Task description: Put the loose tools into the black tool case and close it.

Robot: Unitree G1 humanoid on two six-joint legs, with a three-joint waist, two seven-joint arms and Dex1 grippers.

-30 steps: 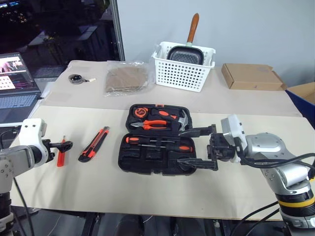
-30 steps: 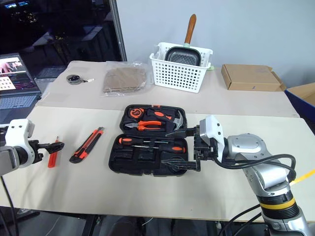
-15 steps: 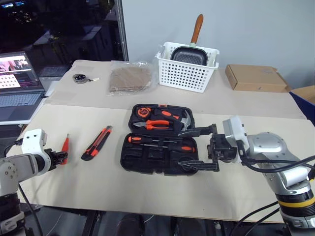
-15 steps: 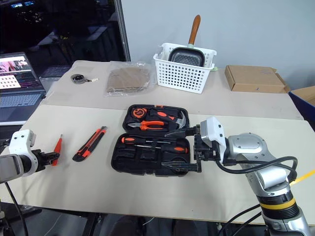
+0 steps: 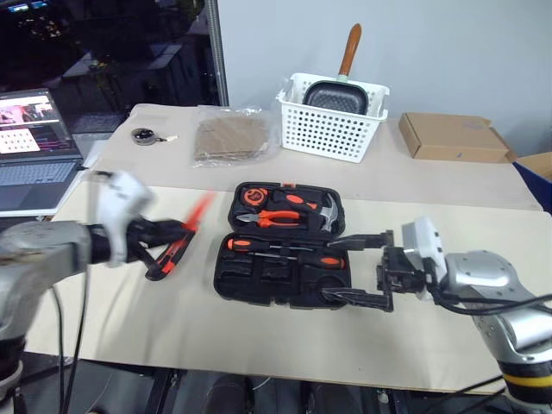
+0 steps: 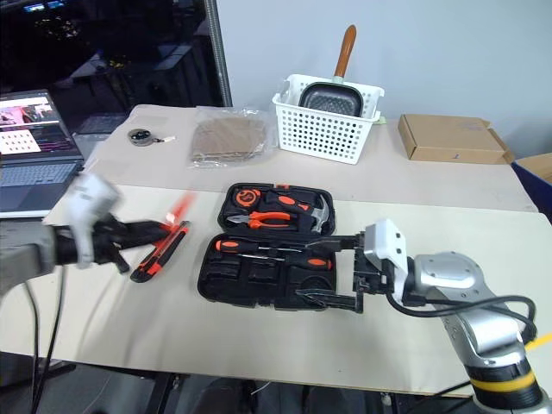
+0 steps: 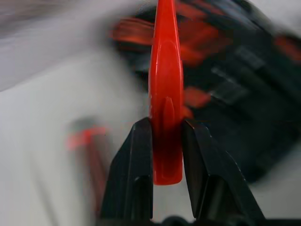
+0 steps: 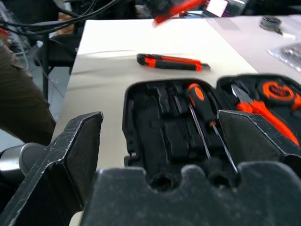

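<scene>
The black tool case (image 5: 280,274) lies open mid-table, with two orange-and-black screwdrivers (image 5: 280,250) in its near half. My left gripper (image 7: 167,136) is shut on a slim red screwdriver (image 7: 165,94) and holds it in the air just left of the case, above the red-and-black utility knife (image 5: 171,256) lying on the table. The left gripper (image 5: 168,231) is blurred by motion. At the case's right edge my right gripper (image 5: 354,272) stands wide open and empty, pointing left. A small grey tape ring (image 5: 142,135) lies at the table's back left.
Orange-handled pliers (image 5: 285,217) and a hammer (image 5: 326,210) sit in the case's far half. A white basket (image 5: 332,125) holding a pan, a flat cardboard box (image 5: 448,136) and a plastic-wrapped brown pad (image 5: 226,138) line the back. A laptop (image 5: 34,151) is at far left.
My left gripper has shut on the red screwdriver, lifted it off the table and swung it right toward the case. The right gripper stays open by the case.
</scene>
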